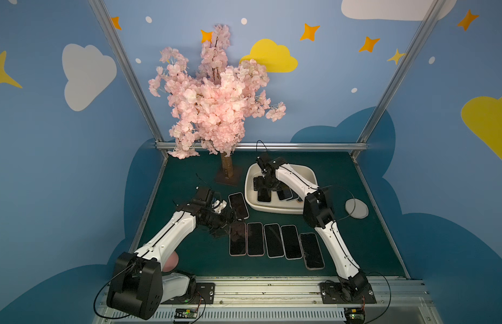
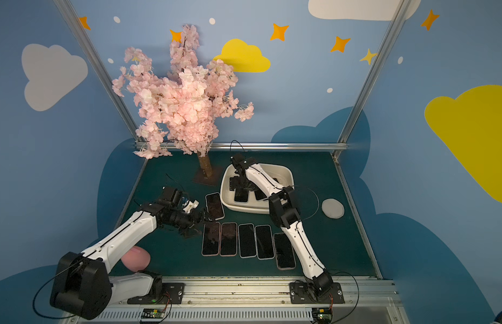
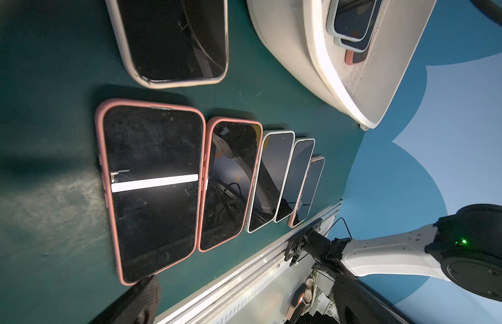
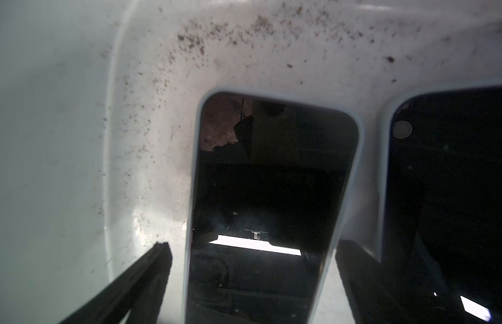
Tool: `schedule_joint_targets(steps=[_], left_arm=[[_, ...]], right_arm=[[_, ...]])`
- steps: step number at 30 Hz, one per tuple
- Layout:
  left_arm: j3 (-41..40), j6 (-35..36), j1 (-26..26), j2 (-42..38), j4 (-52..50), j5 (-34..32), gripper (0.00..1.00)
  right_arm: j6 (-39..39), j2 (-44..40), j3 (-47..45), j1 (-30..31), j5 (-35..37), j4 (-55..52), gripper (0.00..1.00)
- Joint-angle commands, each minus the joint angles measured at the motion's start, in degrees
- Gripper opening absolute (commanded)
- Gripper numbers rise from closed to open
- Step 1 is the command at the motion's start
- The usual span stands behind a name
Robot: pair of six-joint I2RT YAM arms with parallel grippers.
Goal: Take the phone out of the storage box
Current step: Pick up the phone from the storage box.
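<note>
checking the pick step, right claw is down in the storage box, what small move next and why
Probably close the right claw on the pale-cased phone: its fingers stand open either side of that phone inside the storage box, gripping nothing yet.

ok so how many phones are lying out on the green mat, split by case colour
pink-cased phones: 3
white or pale-cased phones: 3
total on the mat: 6
Those inside the storage box are not counted, as some are partly hidden.
</note>
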Motion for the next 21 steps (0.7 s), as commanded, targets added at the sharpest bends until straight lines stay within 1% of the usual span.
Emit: schedule_joint_targets(steps=[1, 7, 12, 17, 21], left_arm=[[1.0, 1.3, -0.2, -0.2, -1.4, -0.1, 1.00], [0.8, 1.8, -0.2, -0.9, -2.5, -0.4, 1.00], [0.7, 2.0, -0.2, -1.4, -3.0, -0.6, 1.00], [0.7, 2.4, -0.3, -1.5, -3.8, -0.7, 1.00], [0.6, 3.1, -0.4, -1.8, -5.1, -1.0, 1.00]], right_arm=[[4.9, -3.0, -0.2, -0.2, -0.8, 1.7, 0.98], [7.4, -0.7, -0.4, -0.6, -1.4, 0.2, 0.99], [7.2, 1.6, 1.2, 0.0, 2.3, -3.1, 0.99], [5.3, 6.3, 6.3, 1.3, 6.6, -8.2, 0.98], [5.7, 8.1, 6.2, 1.7, 7.7, -8.7, 0.98]])
